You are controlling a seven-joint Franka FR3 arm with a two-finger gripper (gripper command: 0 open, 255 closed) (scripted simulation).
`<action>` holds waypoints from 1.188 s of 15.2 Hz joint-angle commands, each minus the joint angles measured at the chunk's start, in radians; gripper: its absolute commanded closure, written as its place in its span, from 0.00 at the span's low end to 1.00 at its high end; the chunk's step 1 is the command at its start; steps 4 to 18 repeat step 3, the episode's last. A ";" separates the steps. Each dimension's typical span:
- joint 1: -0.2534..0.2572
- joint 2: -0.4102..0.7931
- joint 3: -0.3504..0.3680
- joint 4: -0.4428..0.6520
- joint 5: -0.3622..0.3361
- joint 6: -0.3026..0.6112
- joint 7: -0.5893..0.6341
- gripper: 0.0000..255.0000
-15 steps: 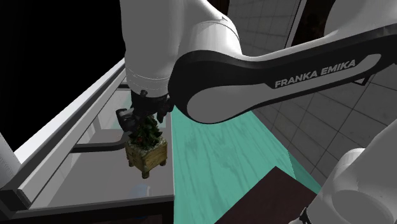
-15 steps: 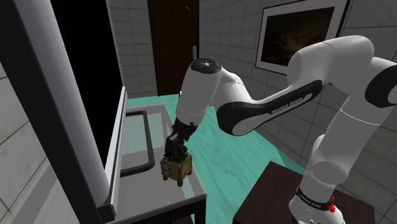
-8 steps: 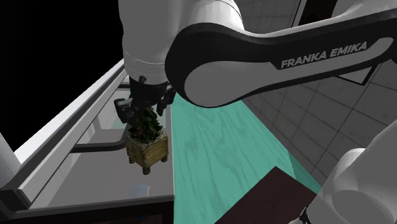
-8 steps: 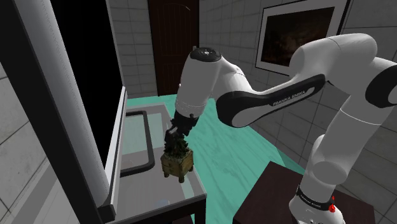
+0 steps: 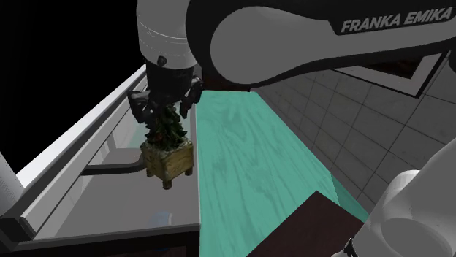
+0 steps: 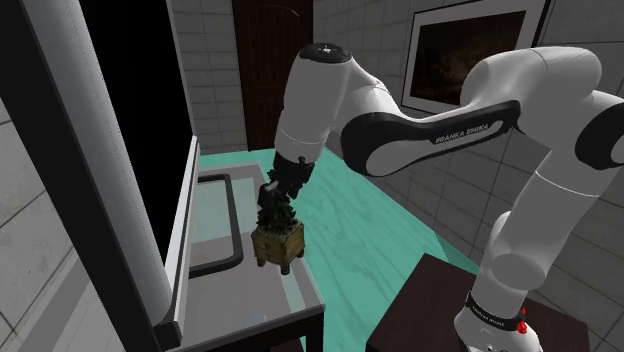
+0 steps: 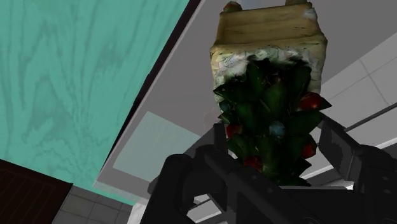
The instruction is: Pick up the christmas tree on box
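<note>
The green Christmas tree in a tan wooden crate (image 5: 169, 157) is clasped at its top by the black gripper (image 5: 164, 118), over the grey countertop (image 5: 109, 212). It is flanked by the screen's black stand foot at the shoulder view's left and the teal wood-grain strip (image 5: 248, 175) at its right.

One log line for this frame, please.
phase: lift | gripper: shut on christmas tree | wooden box: upright, higher than a second ago | below: grey surface
</note>
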 commanded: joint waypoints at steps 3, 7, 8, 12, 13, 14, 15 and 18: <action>-0.001 0.008 0.002 0.036 -0.003 -0.028 -0.006 1.00; -0.001 0.008 0.002 0.036 -0.003 -0.028 -0.006 1.00; -0.001 0.008 0.002 0.036 -0.003 -0.028 -0.006 1.00; -0.001 0.008 0.002 0.036 -0.003 -0.028 -0.006 1.00; -0.001 0.008 0.002 0.036 -0.003 -0.028 -0.006 1.00; -0.001 0.008 0.002 0.036 -0.003 -0.028 -0.006 1.00; -0.001 0.008 0.002 0.036 -0.003 -0.028 -0.006 1.00; -0.001 0.008 0.002 0.036 -0.003 -0.028 -0.006 1.00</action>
